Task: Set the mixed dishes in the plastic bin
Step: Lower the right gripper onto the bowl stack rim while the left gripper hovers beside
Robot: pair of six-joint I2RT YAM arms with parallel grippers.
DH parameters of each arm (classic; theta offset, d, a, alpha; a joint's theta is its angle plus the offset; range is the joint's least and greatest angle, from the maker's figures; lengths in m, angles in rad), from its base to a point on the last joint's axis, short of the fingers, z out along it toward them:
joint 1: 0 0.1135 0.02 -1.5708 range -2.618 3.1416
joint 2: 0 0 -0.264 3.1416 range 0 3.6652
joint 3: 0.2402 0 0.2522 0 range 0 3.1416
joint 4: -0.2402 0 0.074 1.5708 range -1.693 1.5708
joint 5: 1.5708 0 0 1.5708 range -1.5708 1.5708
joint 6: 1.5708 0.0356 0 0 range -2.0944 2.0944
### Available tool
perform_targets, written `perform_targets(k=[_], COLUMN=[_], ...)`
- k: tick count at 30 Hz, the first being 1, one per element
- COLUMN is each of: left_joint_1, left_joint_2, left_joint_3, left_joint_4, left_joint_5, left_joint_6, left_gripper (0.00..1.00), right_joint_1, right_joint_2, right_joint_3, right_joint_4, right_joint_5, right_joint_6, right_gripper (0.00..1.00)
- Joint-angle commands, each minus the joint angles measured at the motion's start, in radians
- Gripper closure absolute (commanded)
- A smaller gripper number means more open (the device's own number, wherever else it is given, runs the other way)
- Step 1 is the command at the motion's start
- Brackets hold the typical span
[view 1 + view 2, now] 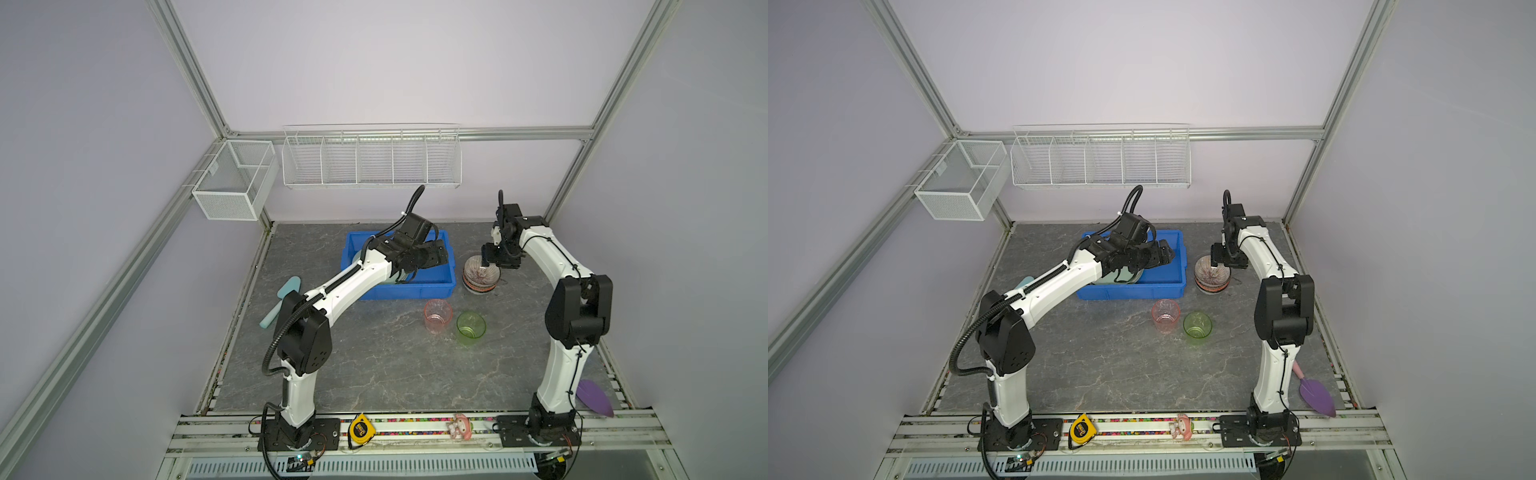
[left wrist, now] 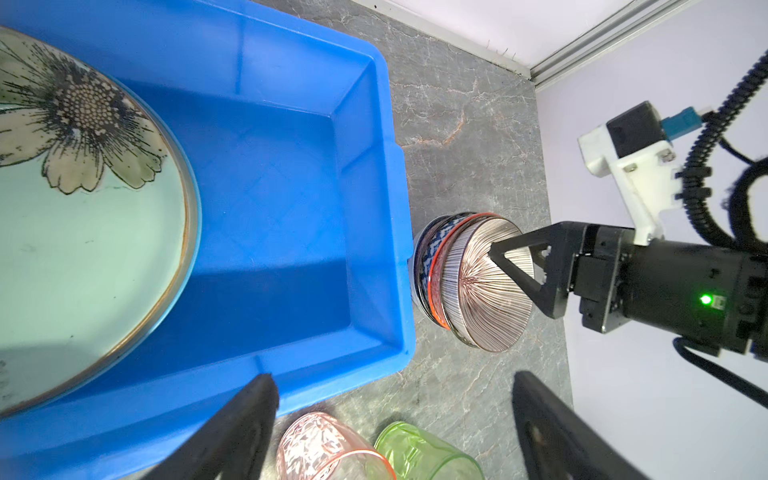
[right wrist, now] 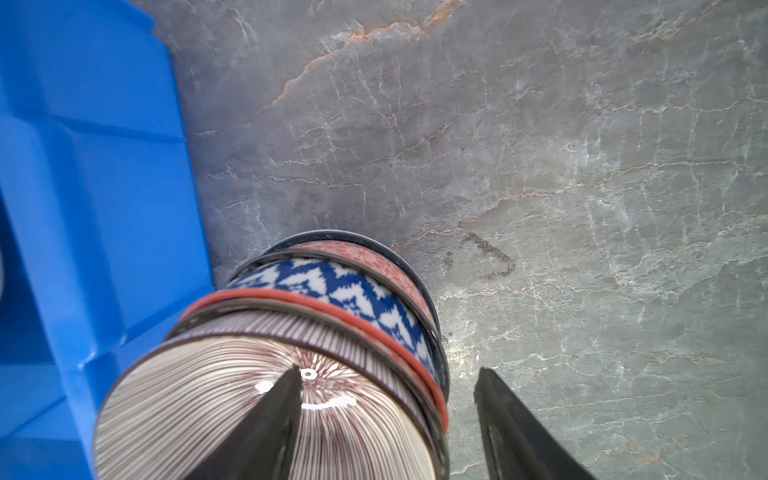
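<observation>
Black fingers (image 3: 266,424) of the right pincer (image 3: 389,369) stood part-open astride the rim of the top striped bowl (image 3: 199,399), gripping nothing yet. Its stack (image 3: 332,286) sat on the worktop (image 3: 540,166) just beside the blue bin (image 2: 291,187). Above the bin the left pincer (image 2: 392,376) hung wide open, empty. Pinched by one thin rim, the bowl might tilt and slip, or drag up the bowls nested under it.

No legible txt anywhere. Yellow tape measure (image 1: 361,429) on the front rail has a dark round label w/ some print, too small to read. Faint dark scribble (image 3: 484,255) on grey marbled tabletop (image 3: 582,124), no clear letter or digit.
</observation>
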Motion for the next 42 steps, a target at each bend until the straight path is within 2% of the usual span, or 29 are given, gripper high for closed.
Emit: perform_targets(k=[1, 11, 25, 31, 37, 42], left_joint_1=[0.007, 0.012, 0.021, 0.029, 0.037, 0.041], left_joint_2=[-0.043, -0.046, -0.057, -0.069, -0.088, -0.098], left_joint_3=[-0.027, -0.052, -0.091, -0.107, -0.134, -0.149], left_joint_4=[0.016, 0.027, 0.046, 0.053, 0.063, 0.070], left_joint_5=[0.001, 0.013, 0.025, 0.028, 0.025, 0.027], left_joint_6=[0.001, 0.001, -0.002, -0.003, -0.005, -0.008], left_gripper=[0.11, 0.11, 0.11, 0.11, 0.11, 0.11], right_joint_1=[0.012, 0.030, 0.049, 0.047, 0.046, 0.043], right_joint_2=[0.025, 0.016, -0.036, -0.035, -0.014, 0.002], right_joint_3=[0.026, 0.024, 0.058, 0.079, 0.097, 0.103], right_joint_4=[-0.033, -0.049, -0.062, -0.074, -0.085, -0.094], right_joint_5=[0.059, 0.195, 0.293, 0.180, 0.107, 0.065], right_joint_6=[-0.030, -0.050, -0.060, -0.047, -0.049, -0.047], right_gripper=[0.31, 0.31, 0.31, 0.32, 0.46, 0.51])
